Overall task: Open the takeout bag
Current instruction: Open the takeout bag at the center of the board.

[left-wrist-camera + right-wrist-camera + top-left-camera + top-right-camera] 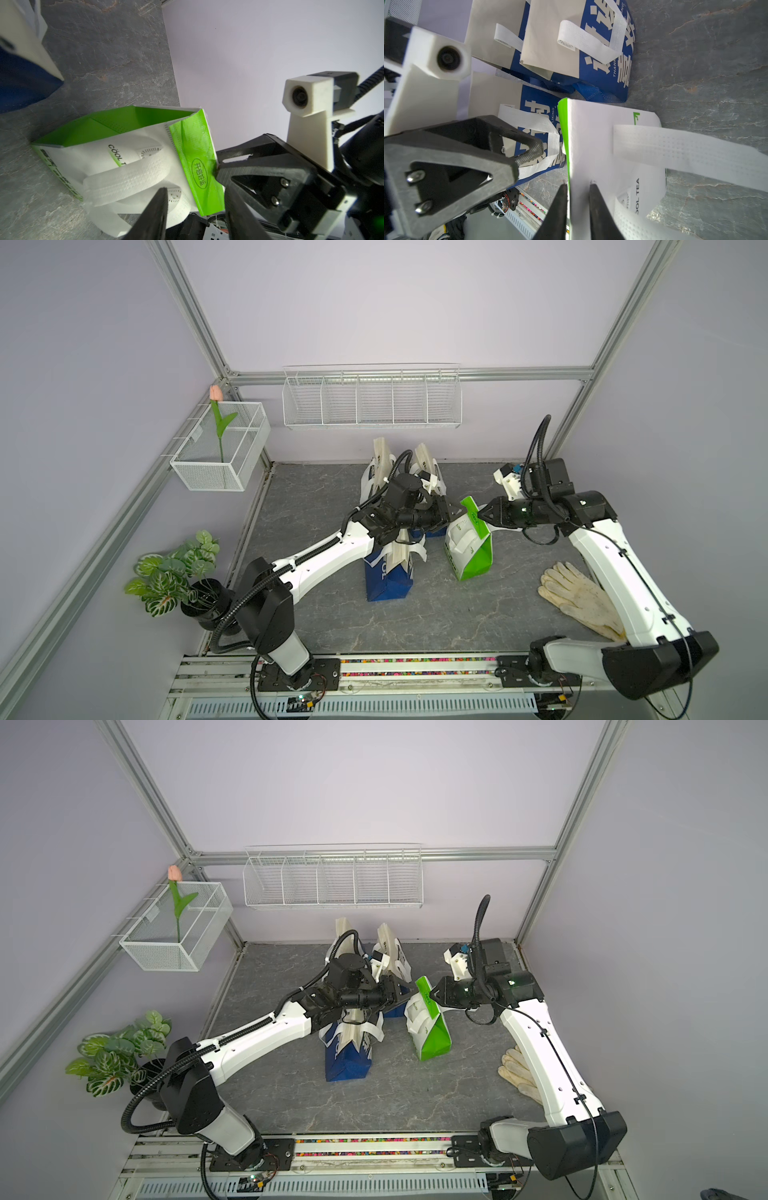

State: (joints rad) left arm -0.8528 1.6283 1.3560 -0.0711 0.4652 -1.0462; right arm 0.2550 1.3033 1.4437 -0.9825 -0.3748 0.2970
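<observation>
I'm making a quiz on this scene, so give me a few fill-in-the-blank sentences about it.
The right gripper pinches the ____ bag. The left gripper is ____. Beside the right arm lie the ____. The tulip stands in a mesh ____.
Answers: green, open, gloves, basket.

Matt cloth bag (478, 560), rough stone-look tabletop (415, 614)
</observation>
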